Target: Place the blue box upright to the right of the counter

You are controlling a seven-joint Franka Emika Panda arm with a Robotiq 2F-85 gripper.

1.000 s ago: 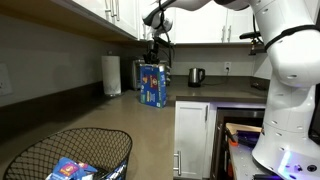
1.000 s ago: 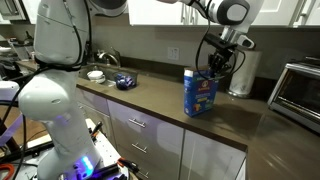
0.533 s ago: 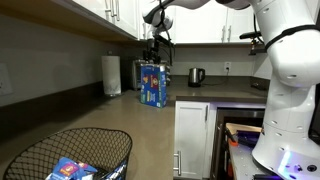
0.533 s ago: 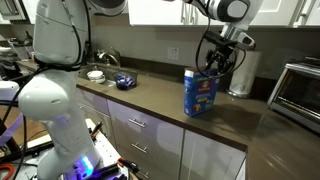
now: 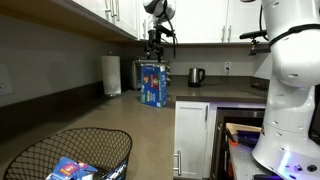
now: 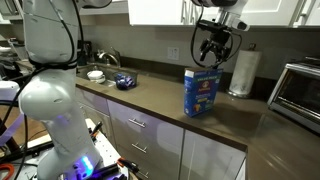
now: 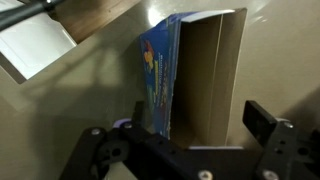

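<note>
Status: blue box upright on counter; gripper above it, jaws wide, empty. Judged light, stiff cardboard, tippy; pinch across top edge.

— Where were we?
— We were in a kitchen. We saw a long counter over white cabinets.
— What else did we see?
— A kettle, a paper towel roll and a sink.

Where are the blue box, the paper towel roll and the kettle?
blue box (image 5: 153, 86), in an exterior view, its printed front.
paper towel roll (image 5: 111, 75), in an exterior view, middle of its side.
kettle (image 5: 196, 78), in an exterior view, its body.
</note>
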